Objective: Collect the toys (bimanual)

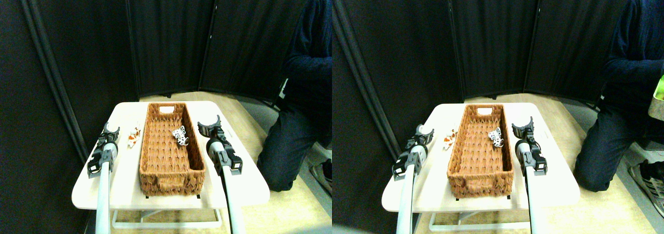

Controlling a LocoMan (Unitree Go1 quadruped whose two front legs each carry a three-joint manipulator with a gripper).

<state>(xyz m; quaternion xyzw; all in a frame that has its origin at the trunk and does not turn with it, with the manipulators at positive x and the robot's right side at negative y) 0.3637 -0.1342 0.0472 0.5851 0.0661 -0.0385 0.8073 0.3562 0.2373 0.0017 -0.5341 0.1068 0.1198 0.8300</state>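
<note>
Dark folding screen panels [171, 37] enclose the work area at the rear and left. A person [303, 99] in dark clothing sits at the right, beside the bench and apart from both manipulators.

The white bench [244, 190] carries all working items. A long brown wicker basket [168, 182] lies lengthwise along its centre, with a handle cut-out at the far end wall.

The left manipulator [104, 182] rises along the left side of the basket. Its left pincer [109, 132] stands over the bench top left of the basket, with jaws spread apart and nothing between them. The right manipulator [228, 187] rises along the right side of the basket. Its right pincer [209, 126] stands just outside the right basket wall, with jaws spread wide and holding nothing.

The white toy with black spots [180, 136] lies inside the basket, in the far half, close to the right wall. The orange and white toy [134, 136] lies on the bench outside the basket, between the left basket wall and the left pincer, apart from both.
</note>
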